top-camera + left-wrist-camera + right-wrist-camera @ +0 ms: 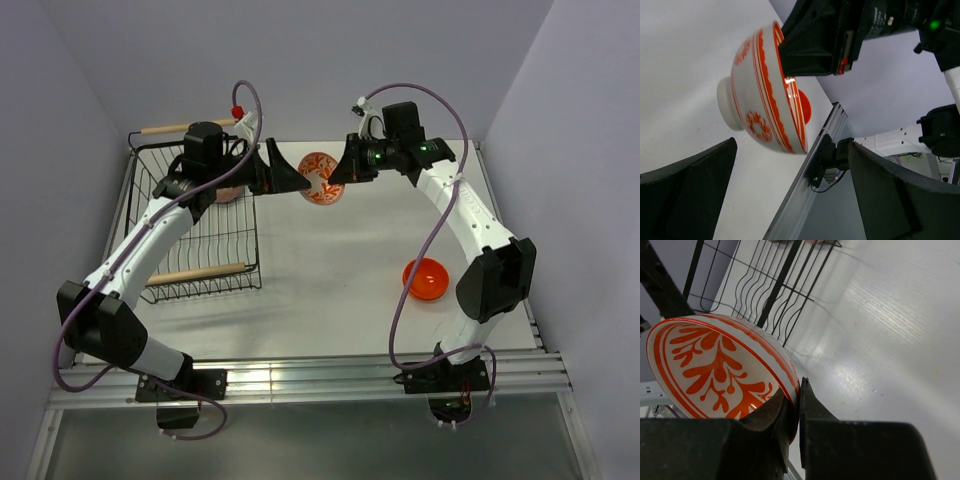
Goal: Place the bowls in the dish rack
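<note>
Bowls counted: three. One red-and-white patterned bowl (321,178) in the air between the two end effectors, tipped on its side above the table (330,250), just right of the dish rack (205,240). One plain orange bowl (426,278) on the table beside the right arm's elbow. One pinkish bowl (228,193) inside the rack at its far end, partly hidden by the left arm. One rack, two wooden handles: far handle (185,126), near handle (198,273). Two arms, both stretched toward the far middle, wrists facing each other. Right end effector (340,170) pinched almost closed on the patterned bowl's rim. Left end effector (292,176) spread wide, holding nothing, aimed at the bowl's free edge, no contact visible.
</note>
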Robot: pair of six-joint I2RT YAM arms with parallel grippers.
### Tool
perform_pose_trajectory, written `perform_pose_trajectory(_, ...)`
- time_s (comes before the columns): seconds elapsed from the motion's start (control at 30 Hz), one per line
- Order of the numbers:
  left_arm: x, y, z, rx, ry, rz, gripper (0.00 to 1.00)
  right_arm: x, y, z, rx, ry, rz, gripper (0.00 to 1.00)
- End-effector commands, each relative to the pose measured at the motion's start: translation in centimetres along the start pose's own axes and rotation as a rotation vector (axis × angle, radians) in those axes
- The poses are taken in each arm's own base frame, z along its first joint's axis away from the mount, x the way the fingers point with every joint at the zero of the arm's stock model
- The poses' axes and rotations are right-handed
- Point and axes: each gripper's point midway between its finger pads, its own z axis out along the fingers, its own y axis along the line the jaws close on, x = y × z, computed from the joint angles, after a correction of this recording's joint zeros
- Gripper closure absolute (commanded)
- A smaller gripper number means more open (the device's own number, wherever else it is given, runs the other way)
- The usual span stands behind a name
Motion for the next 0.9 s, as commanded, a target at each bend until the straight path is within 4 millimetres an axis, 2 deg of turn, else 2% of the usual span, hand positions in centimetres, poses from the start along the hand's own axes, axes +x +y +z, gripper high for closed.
perform_pose_trajectory(0.0,-2.2,-0.2,0.2,-0.039,-0.072,-0.008,0.01,-1.0,3.1,-1.0,-0.068,-0.039,-0.08,1.0)
perform_pose_trajectory(0.27,-1.6,-0.1,0.8,-0.018,-0.059,-0.047,0.01,-0.8,4.6,-1.0,-0.095,-0.034,-0.108,1.0)
perform_pose_trajectory(0.57,-0.1,0.1,1.1,0.015,-0.01,-0.117,0.0,-1.0,4.8,-0.9,-0.1,-0.049,-0.12,1.0)
perform_pose_trajectory(0.87,0.2,0.4,1.3,0.021,-0.007,-0.139,0.01,-0.7,5.4,-0.5,-0.12,-0.032,-0.118,1.0)
